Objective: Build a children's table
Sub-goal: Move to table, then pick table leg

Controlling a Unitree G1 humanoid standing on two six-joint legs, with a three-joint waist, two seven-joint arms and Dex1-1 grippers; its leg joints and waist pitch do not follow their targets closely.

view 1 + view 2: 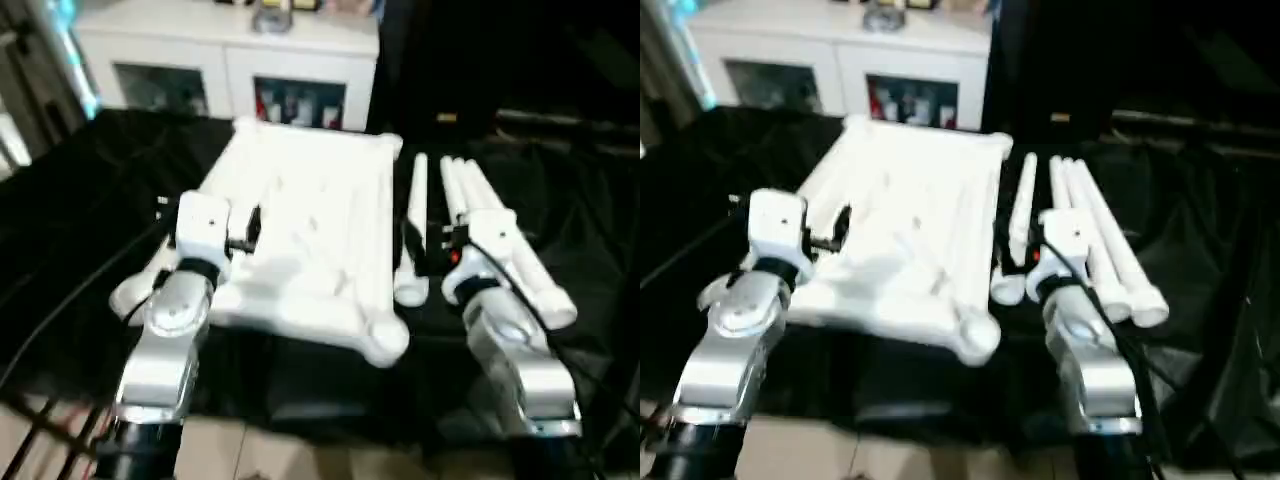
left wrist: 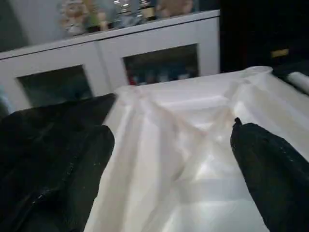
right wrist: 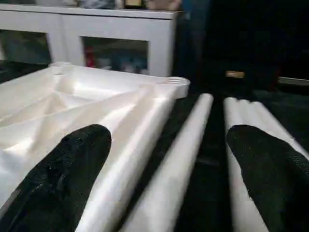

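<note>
1. White tabletop (image 1: 310, 235) lying ribbed underside up on the black-draped work table (image 1: 90, 200), roughly centred ahead of both arms.
2. Round corner sockets visible: near-right corner socket (image 1: 385, 340) at the table's front edge, far corner socket (image 3: 176, 83) toward the cabinet.
3. Tube legs (image 1: 490, 230) lying flat on the black cloth to the right of the tabletop, running front to back.
4. One single leg (image 1: 413, 235) just beside the tabletop's right edge, a dark gap between the two; the others bunched together a little further right, sides touching or nearly so.
5. Exact leg count in the bunch hard to read; at least three tubes.
6. Left gripper (image 2: 169, 159) hovering over the tabletop's left portion, fingers spread wide, nothing between them. Left finger (image 2: 72, 174) and right finger (image 2: 273, 169) framing ribbed white plastic in the left wrist view.
7. Contact with the tabletop not confirmed.
8. Right gripper (image 3: 166, 179) over the gap between tabletop edge and legs, fingers also spread wide, gripping nothing. One finger (image 3: 63, 179) in front of the tabletop's right rim, the other (image 3: 270, 169) in front of the bunched legs, single leg between them in the right wrist view.
9. White cabinet (image 1: 225, 60) with glass doors behind the work table, small items on top, too blurred to identify.
10. Silver forearms in the head views: left forearm (image 1: 165, 350), right forearm (image 1: 520, 360).
</note>
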